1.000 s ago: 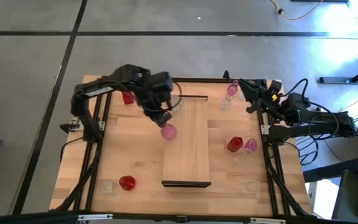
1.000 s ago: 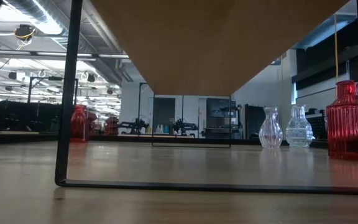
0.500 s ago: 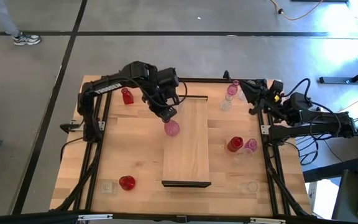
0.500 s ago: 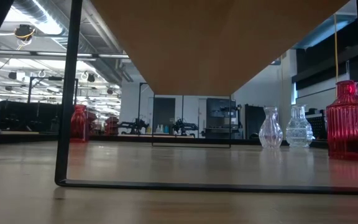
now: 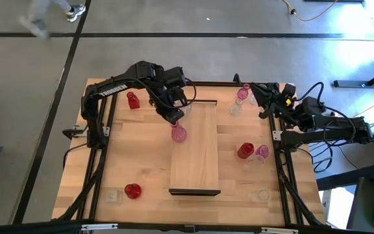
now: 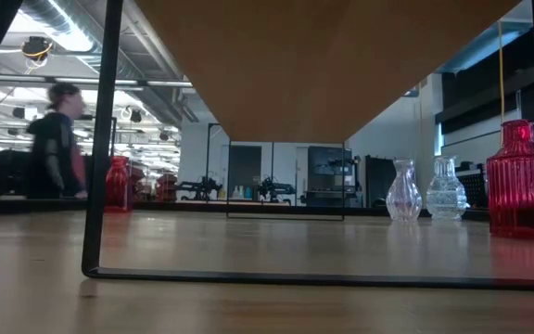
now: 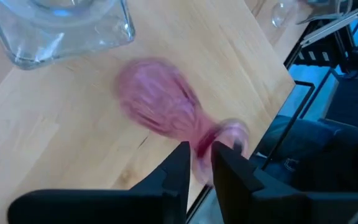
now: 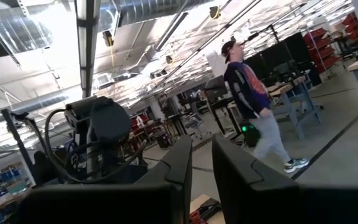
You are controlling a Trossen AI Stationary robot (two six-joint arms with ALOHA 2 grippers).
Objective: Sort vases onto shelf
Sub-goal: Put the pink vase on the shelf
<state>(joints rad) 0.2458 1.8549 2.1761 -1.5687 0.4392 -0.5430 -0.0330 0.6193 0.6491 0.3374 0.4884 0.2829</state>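
Left hand (image 5: 173, 119): over the far left part of the shelf (image 5: 197, 162); fingers (image 7: 178, 169) opening at the narrow neck of a pink vase (image 5: 178, 134).
Pink vase, position: bulb points toward the near side, over the shelf's left edge. Left wrist view shows neck between the fingers and bulb (image 7: 156, 102) beyond them, above light wood.
Right hand (image 5: 260, 99): parked at the far right corner of the bench (image 5: 141, 162); fingers nearly together, holding nothing.
Left wrist view only: a clear squat glass vase (image 7: 61, 28) with a thick square base, near the pink bulb.
High view only: full layout. Small red vase (image 5: 132, 100) far left, rounded red vase (image 5: 132, 190) near left with a clear vase (image 5: 113, 195) just beside it. Right of the shelf: pink vase (image 5: 242, 93) and clear vase (image 5: 236, 108) far, red vase (image 5: 245, 151) with a pink vase (image 5: 261, 153) beside it mid, clear vase (image 5: 262, 194) near.
Low view only: shelf underside, thin black frame leg (image 6: 100, 139), ribbed red vase (image 6: 515, 181), two clear fluted vases (image 6: 403, 191), a person (image 6: 56, 139) walking behind.
Right wrist view only: another sight of a person (image 8: 253, 102) in the room.
Materials: shelf is pale smooth wood with dark end edges; bench top is butcher-block wood; vases are glass.
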